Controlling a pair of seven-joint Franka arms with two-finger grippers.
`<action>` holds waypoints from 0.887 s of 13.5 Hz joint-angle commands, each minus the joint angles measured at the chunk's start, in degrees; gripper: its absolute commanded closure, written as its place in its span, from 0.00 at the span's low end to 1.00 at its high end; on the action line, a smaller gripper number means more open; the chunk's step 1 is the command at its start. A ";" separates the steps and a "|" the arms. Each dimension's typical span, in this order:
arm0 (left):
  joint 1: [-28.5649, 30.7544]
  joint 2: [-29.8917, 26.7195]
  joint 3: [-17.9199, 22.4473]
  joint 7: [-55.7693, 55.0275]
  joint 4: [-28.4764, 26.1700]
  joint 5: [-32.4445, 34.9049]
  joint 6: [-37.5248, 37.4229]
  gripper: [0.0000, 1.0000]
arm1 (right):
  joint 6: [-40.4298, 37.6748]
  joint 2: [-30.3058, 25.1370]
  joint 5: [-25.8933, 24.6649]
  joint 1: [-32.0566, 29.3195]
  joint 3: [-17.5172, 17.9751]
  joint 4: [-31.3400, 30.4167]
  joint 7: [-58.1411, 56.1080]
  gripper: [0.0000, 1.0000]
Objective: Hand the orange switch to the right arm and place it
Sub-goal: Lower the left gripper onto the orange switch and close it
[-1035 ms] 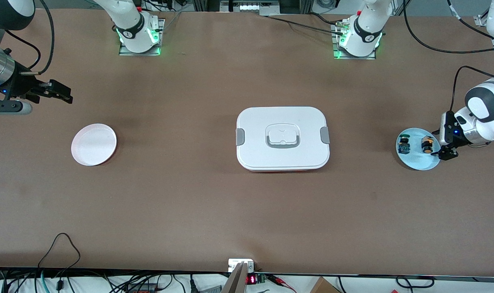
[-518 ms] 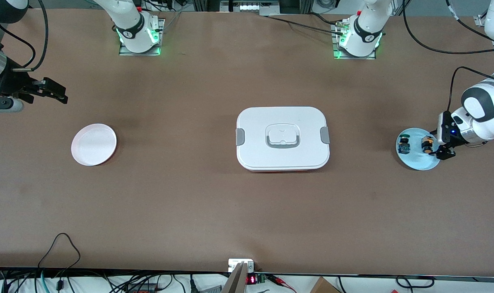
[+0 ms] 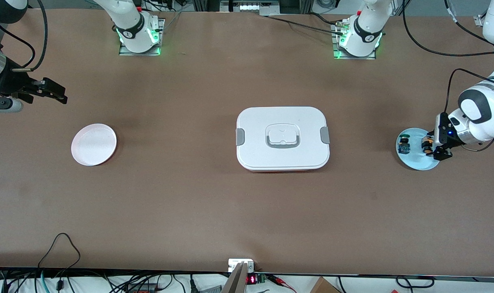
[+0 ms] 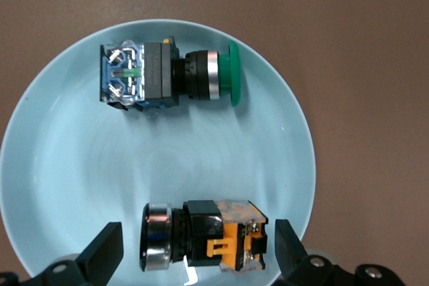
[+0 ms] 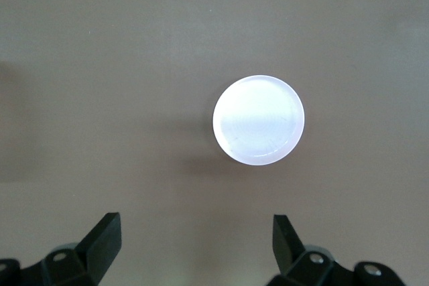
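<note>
The left pincer [image 4: 194, 256] hangs low over the pale blue plate [image 3: 417, 162] at the left arm's end of the surface, its fingers [image 4: 104, 252] spread wide with the orange switch [image 4: 204, 236] lying on its side between them, not yet pinched. Also on that plate lies the green-topped switch [image 4: 167, 75], apart from the orange one and nearer the middle of the surface. A white lidded box [image 3: 282, 138] sits mid-surface. Toward the right arm's end rests a white plate [image 3: 94, 144]; the right pincer [image 3: 51, 91] waits in the air over bare surface near it, its fingers [image 5: 100, 239] spread and holding nothing
</note>
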 commanded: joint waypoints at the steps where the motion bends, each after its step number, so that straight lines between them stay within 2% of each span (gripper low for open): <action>1: 1.66 0.38 -1.24 2.31 -0.04 -1.83 0.74 0.05 | -0.54 0.52 0.83 -0.56 -0.03 1.27 -0.31 0.00; 2: 1.74 0.38 -1.32 3.27 -0.04 -1.91 0.74 0.11 | -0.45 0.78 0.83 -0.56 -0.03 1.27 -0.40 0.00; 3: 1.83 0.38 -1.24 4.84 0.13 -1.91 0.74 0.21 | -0.53 1.13 0.66 -0.38 -0.03 1.88 -0.05 0.00; 4: 1.83 0.38 -1.32 5.47 0.22 -2.35 0.74 0.25 | -0.97 1.31 0.22 -0.21 -0.03 2.67 0.04 0.00; 5: 1.83 0.38 -1.32 5.56 0.22 -2.53 0.74 0.38 | -1.15 1.31 0.22 -0.21 0.05 2.68 -0.22 0.00; 6: 1.83 0.56 -1.32 5.56 0.22 -2.62 0.74 0.43 | -1.24 1.49 0.22 -0.21 0.05 2.68 -0.40 0.00; 8: 1.83 0.82 -1.67 5.65 0.40 -2.62 0.74 0.64 | -1.24 2.10 0.30 -0.47 -0.03 2.59 -0.58 0.00; 9: 1.83 0.74 -1.85 5.91 0.40 -2.62 0.74 0.81 | -1.15 2.54 0.74 -0.64 -0.03 2.68 -0.58 0.00; 12: 3.06 0.74 -2.03 5.82 0.66 -4.71 -0.04 1.00 | -0.98 2.90 -0.05 -0.38 -0.04 2.77 -0.58 0.00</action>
